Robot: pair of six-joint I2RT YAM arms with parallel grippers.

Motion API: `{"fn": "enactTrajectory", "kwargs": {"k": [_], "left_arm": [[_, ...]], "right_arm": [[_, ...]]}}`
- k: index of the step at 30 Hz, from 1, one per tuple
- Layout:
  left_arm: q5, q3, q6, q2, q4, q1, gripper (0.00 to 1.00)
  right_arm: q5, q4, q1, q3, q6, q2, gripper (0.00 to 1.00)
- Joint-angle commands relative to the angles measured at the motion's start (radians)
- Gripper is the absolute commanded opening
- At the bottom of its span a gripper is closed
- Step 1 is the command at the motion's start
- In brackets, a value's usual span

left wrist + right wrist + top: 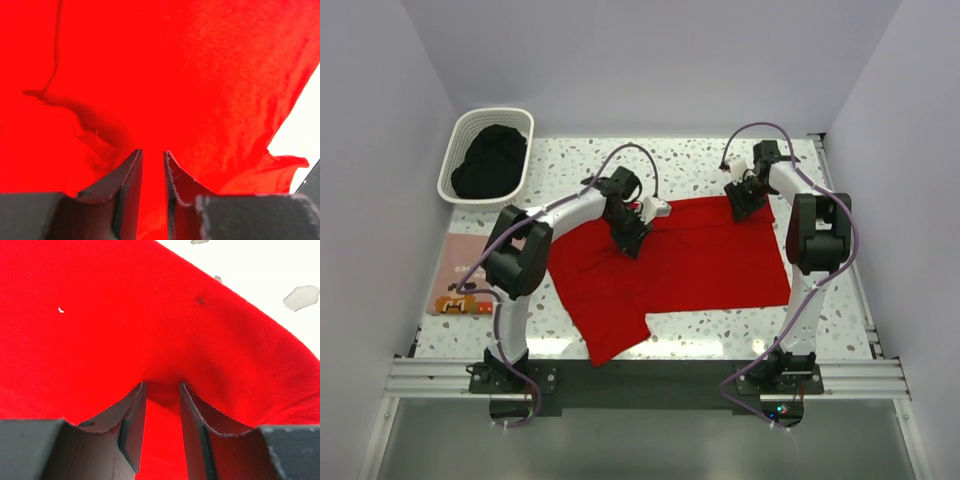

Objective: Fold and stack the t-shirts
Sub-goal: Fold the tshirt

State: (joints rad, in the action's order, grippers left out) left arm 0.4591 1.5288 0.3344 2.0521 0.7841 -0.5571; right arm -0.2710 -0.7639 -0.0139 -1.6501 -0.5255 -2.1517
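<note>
The right end effector (162, 385) has its jaws part open over the cloth at the far right edge of the red t-shirt (690, 265). The left end effector (151, 152) moves just above the left part, jaws narrowly apart; whether it pinches cloth I cannot tell. The shirt lies spread on the desk (700, 160), with the pink t-shirt (460, 262) at the left edge. The cloth looks light and limp, so hems or corners seem the best holds.

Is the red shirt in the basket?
No, the red shirt lies on the table; the basket holds something black.
</note>
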Motion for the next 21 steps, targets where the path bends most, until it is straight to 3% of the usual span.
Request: {"fn": "enactTrajectory", "kwargs": {"k": [1,5,10,14,21], "left_arm": [[0.007,-0.002,0.035,-0.11,0.015,0.019,0.29],[0.012,-0.016,0.029,-0.145,0.023,0.08,0.42],[0.006,-0.004,0.075,-0.09,0.062,0.22,0.51],[-0.007,-0.007,0.143,-0.063,0.067,0.226,0.57],[0.03,-0.007,0.178,-0.023,0.079,0.226,0.57]], "right_arm": [[0.041,-0.043,0.011,-0.014,-0.021,0.013,0.36],[0.041,-0.045,0.011,-0.017,-0.022,0.015,0.36],[0.041,-0.046,0.011,-0.017,-0.025,0.012,0.37],[0.044,-0.048,0.011,-0.019,-0.025,0.009,0.37],[0.053,-0.051,0.011,-0.022,-0.027,0.006,0.37]]}}
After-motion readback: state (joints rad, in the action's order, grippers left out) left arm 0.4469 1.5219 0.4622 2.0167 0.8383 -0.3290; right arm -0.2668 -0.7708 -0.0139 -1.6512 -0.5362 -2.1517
